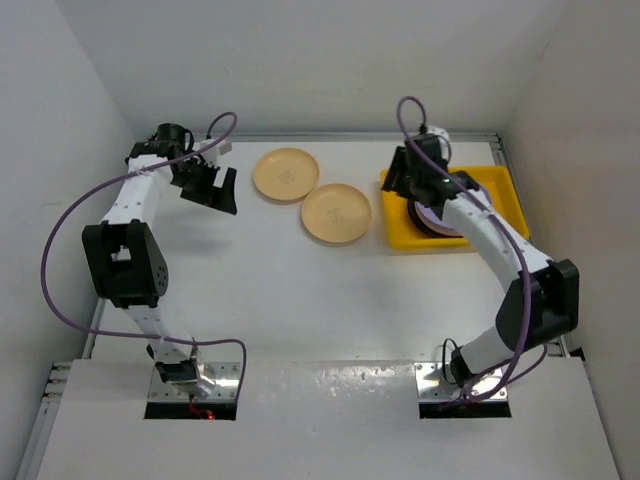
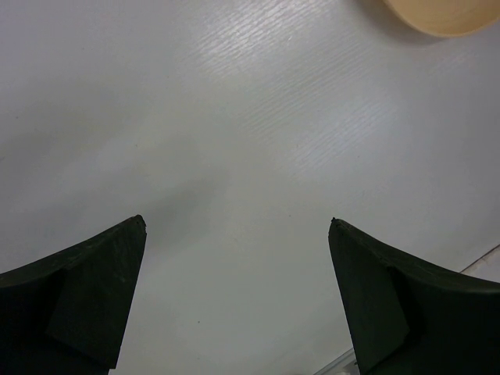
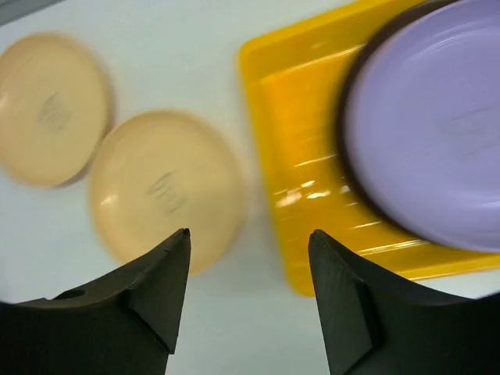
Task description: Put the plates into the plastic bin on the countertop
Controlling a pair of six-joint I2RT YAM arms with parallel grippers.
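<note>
Right gripper (image 3: 248,242) hangs parted and empty over the yellow bin's (image 1: 498,180) 9 o'clock edge, lavender plate (image 3: 437,125) stacked inside. Two orange plates (image 1: 336,213) wait on the table (image 1: 300,290). Left gripper (image 2: 237,226) spread wide, empty.

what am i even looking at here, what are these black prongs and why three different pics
Two robot arms stand at the near edge of a white countertop. One picture looks down from above; the other two come from cameras on each wrist, so the black prongs are that arm's own fingers. Two pale orange plates lie on the counter. A yellow plastic bin already holds a lavender plate on top of a dark-rimmed one. The left gripper is wide open over bare counter; the right gripper is open too. Neither holds anything.
</note>
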